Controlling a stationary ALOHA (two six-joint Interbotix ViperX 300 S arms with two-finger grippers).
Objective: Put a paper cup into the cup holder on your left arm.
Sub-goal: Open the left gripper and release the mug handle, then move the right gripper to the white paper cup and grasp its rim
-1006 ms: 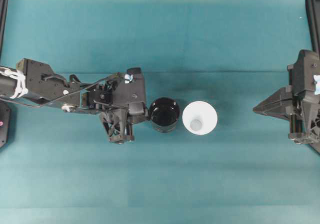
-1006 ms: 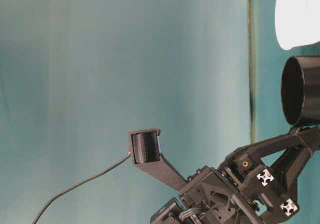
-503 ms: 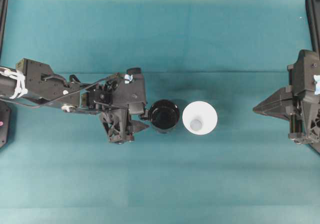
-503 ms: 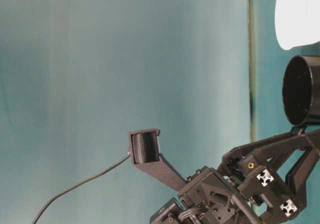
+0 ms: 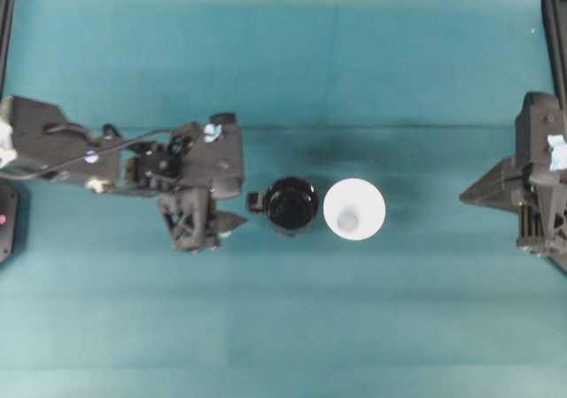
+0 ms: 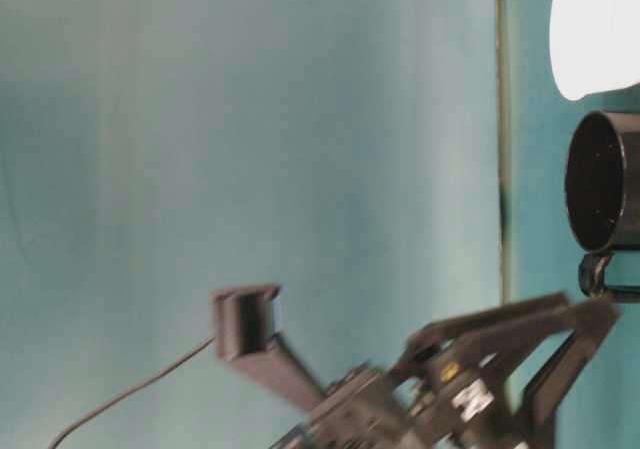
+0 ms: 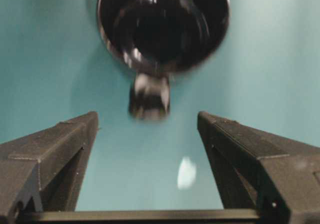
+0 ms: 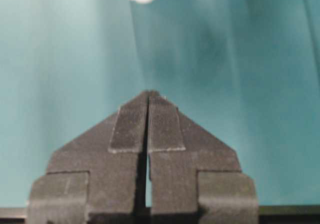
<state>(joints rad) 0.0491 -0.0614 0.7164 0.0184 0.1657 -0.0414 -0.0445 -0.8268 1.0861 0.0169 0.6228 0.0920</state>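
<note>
Left gripper [image 5: 232, 225] has its jaws spread wide, empty, left of centre — a second ago it clamped the cup holder [image 5: 292, 205], now I've backed it off. Paper cup [image 5: 354, 208] stands just right of the holder, ready for my right gripper [image 8: 148, 95], pressed together.

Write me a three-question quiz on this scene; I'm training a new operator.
1. True or false: the cup sits inside the holder.
2. The left end effector is: A) shut on the holder, B) open and clear of it, C) shut on the cup.
3. Which way does the holder's knob point in the overhead view?

Key: 1 false, they stand side by side. 2 B. 3 Toward the left end effector.
</note>
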